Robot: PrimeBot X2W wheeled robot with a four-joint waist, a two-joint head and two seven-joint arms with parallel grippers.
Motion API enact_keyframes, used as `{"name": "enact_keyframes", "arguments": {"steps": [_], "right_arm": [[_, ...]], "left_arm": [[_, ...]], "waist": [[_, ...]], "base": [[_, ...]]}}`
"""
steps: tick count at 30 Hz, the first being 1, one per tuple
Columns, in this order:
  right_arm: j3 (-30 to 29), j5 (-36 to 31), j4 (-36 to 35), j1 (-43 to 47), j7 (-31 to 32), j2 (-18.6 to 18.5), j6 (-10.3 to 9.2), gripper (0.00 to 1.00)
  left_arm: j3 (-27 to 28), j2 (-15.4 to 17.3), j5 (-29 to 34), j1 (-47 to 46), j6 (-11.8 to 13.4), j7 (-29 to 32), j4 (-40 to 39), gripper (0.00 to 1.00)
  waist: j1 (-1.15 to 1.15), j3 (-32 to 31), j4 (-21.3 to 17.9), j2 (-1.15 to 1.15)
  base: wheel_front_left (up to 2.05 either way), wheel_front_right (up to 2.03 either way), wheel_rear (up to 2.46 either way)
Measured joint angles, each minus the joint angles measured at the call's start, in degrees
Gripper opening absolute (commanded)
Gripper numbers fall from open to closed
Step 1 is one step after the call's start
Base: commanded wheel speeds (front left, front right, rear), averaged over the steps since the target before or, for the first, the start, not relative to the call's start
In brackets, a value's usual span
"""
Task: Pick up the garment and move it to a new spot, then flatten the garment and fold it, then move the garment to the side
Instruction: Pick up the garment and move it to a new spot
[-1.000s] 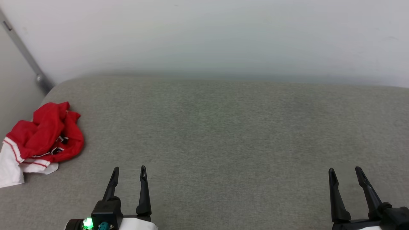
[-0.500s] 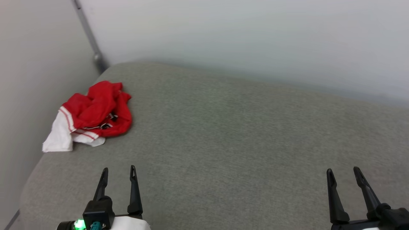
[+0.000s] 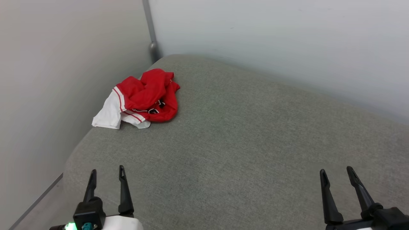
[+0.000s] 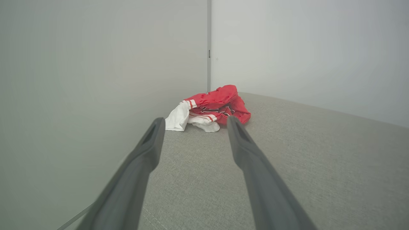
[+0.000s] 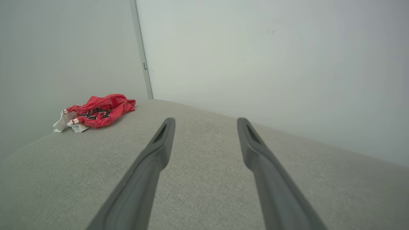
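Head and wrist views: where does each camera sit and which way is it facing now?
Head view: on the head, looking forward and down at the cushion and the jersey near its far left corner; both open jaws at the bottom.
Left wrist view: on the left wrist, looking along its open jaws straight at the jersey.
Right wrist view: on the right wrist, looking along its open jaws across the cushion to the wall; jersey far left.
Shared: all show the jersey.

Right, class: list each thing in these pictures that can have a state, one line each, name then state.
garment: crumpled heap, unfolded, lying on the grey padded surface near the corner.
left gripper: open, empty, apart from the garment.
right gripper: open, empty, apart from the garment.
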Motion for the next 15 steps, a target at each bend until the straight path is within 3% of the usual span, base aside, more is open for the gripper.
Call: {"name": "enact_keyframes", "arguments": {"steps": [10, 15], "right_arm": [[1.12, -0.73, 0.63, -1.08, 0.00, 0.01, 0.00, 1.00], [0.14, -1.18, 0.51, -0.96, 0.00, 0.00, 0.00, 1.00]], "left_arm": [[0.92, -0.01, -1.31, 0.43, 1.11, 0.00, -0.80, 1.00], [3.03, 0.18, -1.88, -1.72, -1.26, 0.00, 1.53, 1.00]], "waist": [[0.00, 1.30, 1.13, 0.00], [0.00, 1.50, 0.75, 0.00]], "base": [[0.00, 0.00, 0.00], [0.00, 0.00, 0.00]]}}
